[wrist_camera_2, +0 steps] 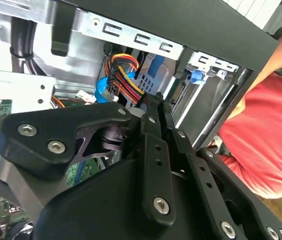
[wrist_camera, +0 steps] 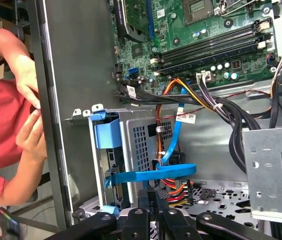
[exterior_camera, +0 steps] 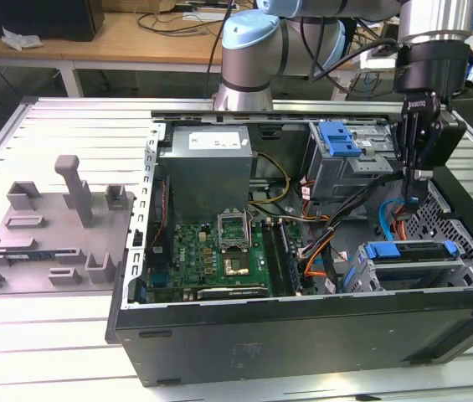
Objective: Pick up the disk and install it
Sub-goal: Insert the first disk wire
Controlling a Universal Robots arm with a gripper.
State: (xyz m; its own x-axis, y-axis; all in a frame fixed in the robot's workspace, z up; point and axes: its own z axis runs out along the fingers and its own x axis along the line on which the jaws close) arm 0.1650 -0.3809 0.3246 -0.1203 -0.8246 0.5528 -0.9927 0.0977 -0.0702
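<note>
Gripper (exterior_camera: 415, 199) was clenched, fingers nearly together with something thin between them, hanging tip-down inside the open PC case (exterior_camera: 303, 335) toward the exterior view's right. Going across from the exterior view's left: a grey fixture plate (exterior_camera: 43, 243) with upright blocks lay on the slatted table (exterior_camera: 52, 126) just beside the case. Inside the case came the big grey box (exterior_camera: 211, 172) with its white sticker, then the green motherboard (exterior_camera: 207, 255) nearer the camera, then an upper drive cage with a blue latch (exterior_camera: 339, 138). The fingertips hung just above the lower bay, near a blue cable (exterior_camera: 384, 219). The disk (exterior_camera: 412, 249) sat in that lower bay at the case's near right corner, blue bracket showing, fingers not touching it. In the second wrist view, a person in a red top (wrist_camera_2: 265, 145) was right outside the case wall.
</note>
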